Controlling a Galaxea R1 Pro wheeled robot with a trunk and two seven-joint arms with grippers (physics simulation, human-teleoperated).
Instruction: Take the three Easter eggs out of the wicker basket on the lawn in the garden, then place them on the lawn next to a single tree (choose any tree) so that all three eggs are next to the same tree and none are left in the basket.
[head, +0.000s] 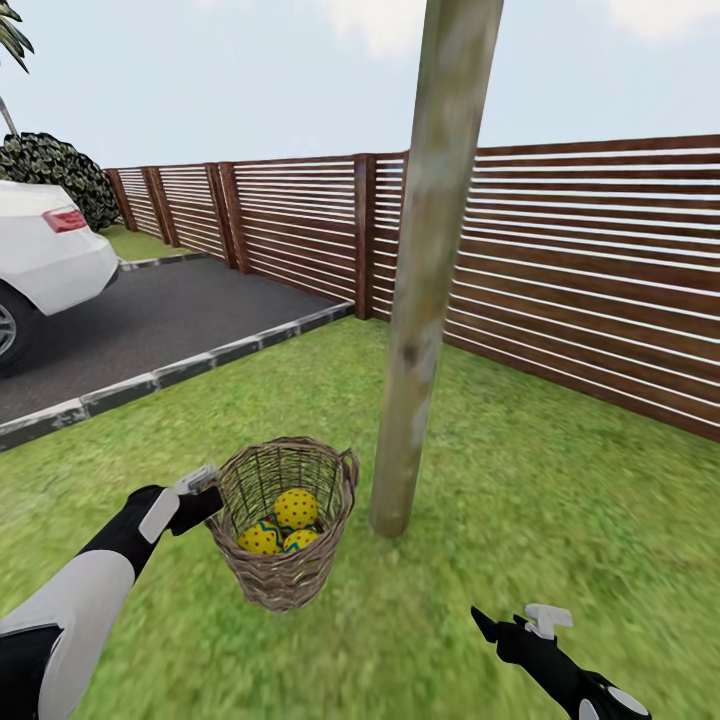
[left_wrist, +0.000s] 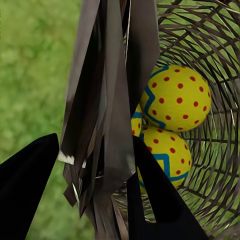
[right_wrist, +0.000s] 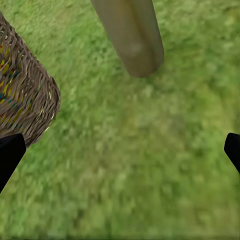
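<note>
- Left arm reaches forward; left claw grips the left rim of the small brown woven-twig basket, one finger inside the weave.
- Basket stands on the green lawn, just beside the pale grey-green tree trunk.
- Three yellow red-dotted eggs lie inside it.
- Right claw hangs low over grass, wide apart, empty.
- Left wrist view shows the blue zigzag bands.

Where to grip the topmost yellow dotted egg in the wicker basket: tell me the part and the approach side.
Grip the uppermost yellow, red-dotted Easter egg across its rounded middle, coming down through the open top of the brown woven wicker basket. The walls block any side approach, and this egg rests on the other two.
</note>
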